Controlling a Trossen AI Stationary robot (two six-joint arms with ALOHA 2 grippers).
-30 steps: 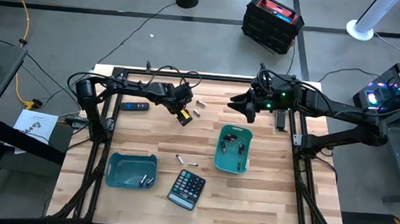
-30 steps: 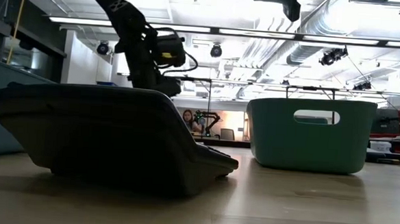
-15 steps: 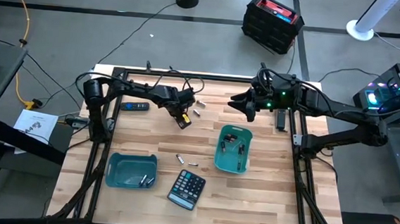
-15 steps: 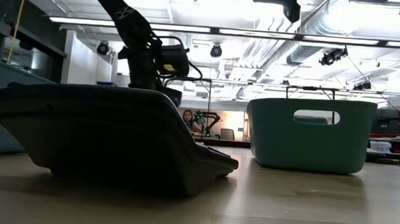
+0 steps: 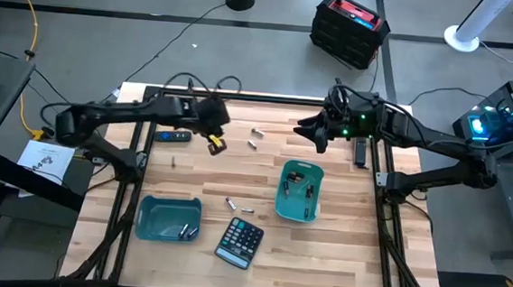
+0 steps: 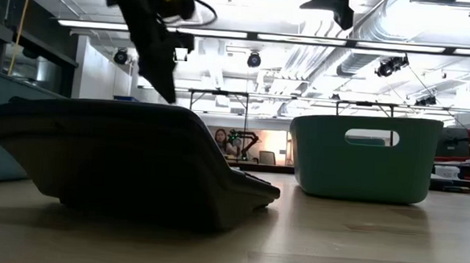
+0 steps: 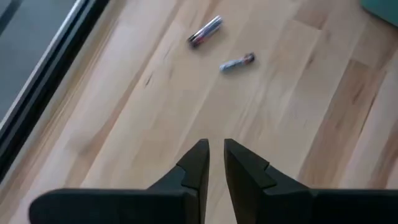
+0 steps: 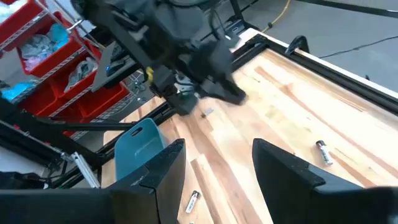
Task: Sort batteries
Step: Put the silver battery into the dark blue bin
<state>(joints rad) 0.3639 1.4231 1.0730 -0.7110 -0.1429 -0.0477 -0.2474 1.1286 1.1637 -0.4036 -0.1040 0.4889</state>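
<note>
1. Batteries: I see two [image 5: 255, 139] lying loose near the bench's far edge, two more [image 5: 237, 205] mid-bench just beside the calculator [image 5: 239, 242], others inside both teal bins [image 5: 168, 219].
2. Left gripper [image 5: 214, 142] hovers above the bench's far-left area, fingers [image 7: 198, 163] almost touching, holding nothing.
3. Right gripper [image 5: 316, 137] waits over the far edge, fingers [image 8: 163, 168] partly open.

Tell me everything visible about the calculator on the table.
The calculator is a dark, flat device with rows of small light and coloured keys. It lies face up on the wooden table, turned at an angle, near the front edge. It sits between the two teal bins, touching neither. In the low view its wedge-shaped body rests directly on the wood. No gripper touches it.
</note>
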